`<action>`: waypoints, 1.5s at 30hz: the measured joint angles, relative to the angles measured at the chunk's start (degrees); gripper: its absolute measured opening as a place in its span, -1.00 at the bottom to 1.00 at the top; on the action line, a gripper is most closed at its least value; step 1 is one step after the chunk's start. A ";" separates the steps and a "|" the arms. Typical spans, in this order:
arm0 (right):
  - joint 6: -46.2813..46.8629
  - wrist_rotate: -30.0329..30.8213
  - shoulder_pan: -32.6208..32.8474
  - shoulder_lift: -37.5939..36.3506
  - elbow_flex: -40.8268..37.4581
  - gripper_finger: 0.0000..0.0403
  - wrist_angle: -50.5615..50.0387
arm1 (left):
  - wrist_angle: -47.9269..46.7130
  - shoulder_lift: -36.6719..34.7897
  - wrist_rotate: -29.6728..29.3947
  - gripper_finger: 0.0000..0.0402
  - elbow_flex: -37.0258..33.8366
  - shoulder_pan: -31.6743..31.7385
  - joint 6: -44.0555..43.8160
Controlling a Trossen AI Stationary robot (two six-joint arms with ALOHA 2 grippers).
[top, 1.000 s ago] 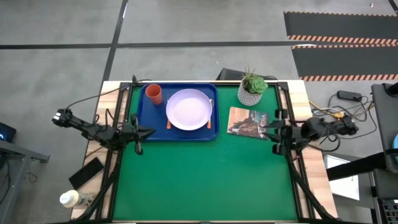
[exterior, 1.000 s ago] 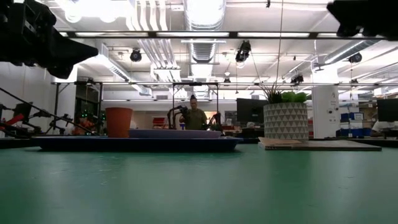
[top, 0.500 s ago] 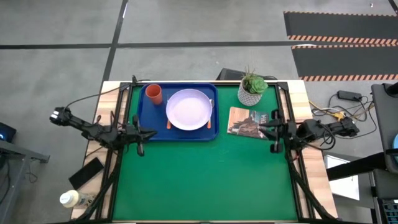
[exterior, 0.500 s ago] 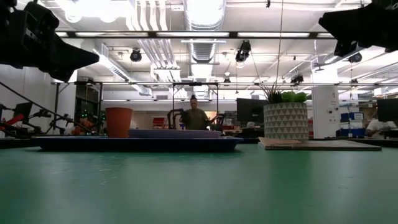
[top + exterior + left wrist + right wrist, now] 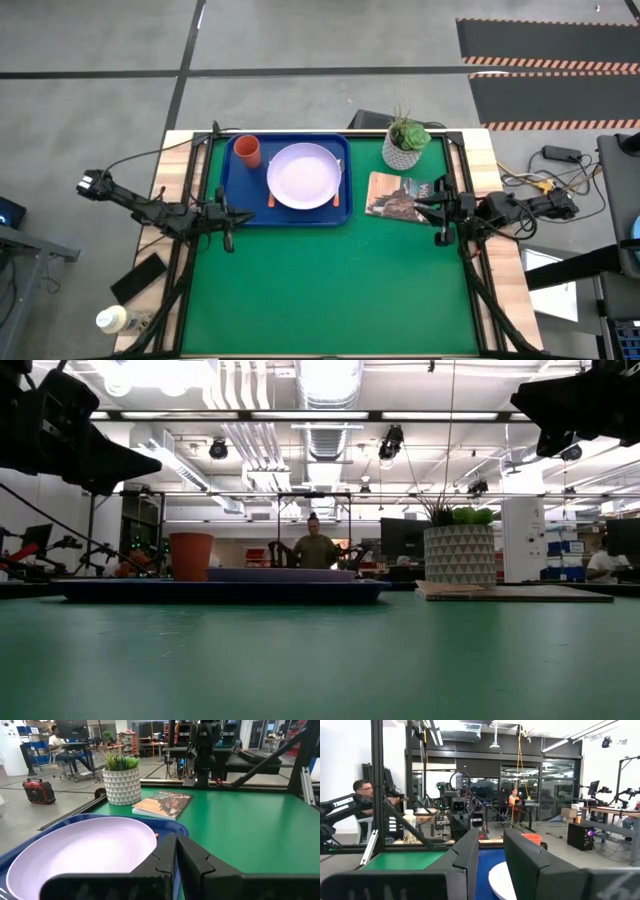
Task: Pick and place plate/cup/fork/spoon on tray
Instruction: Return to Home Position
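Plate (image 5: 303,176) and cup (image 5: 248,151) sit on the tray (image 5: 228,190), upper left from above. Both arms have merely shifted slightly at the table's (image 5: 330,290) sides, so placing looks finished. Low view: arms hang high. Left wrist: left tool (image 5: 175,842) closed, empty. Right wrist: right tool (image 5: 491,837) slightly parted, empty.

One tray (image 5: 240,196), one plate (image 5: 304,176) — one cup (image 5: 248,151)

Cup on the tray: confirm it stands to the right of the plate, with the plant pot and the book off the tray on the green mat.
Wrong on one point. The high view shows the cup standing on the tray to the left of the plate, not the right. The plant pot and the book are off the tray on the green mat, as stated.
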 joint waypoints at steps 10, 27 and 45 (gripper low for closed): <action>0.06 0.00 0.00 0.00 -0.04 -0.63 0.02 | 0.04 2.49 -0.02 -1.00 0.00 0.00 0.00; -0.04 0.00 0.00 0.00 -0.05 -0.60 0.02 | 0.00 6.14 -0.04 -1.00 0.00 0.00 0.02; -0.06 0.00 0.00 0.00 -0.07 -0.64 0.02 | 0.01 9.51 -0.04 -1.00 0.00 0.00 0.02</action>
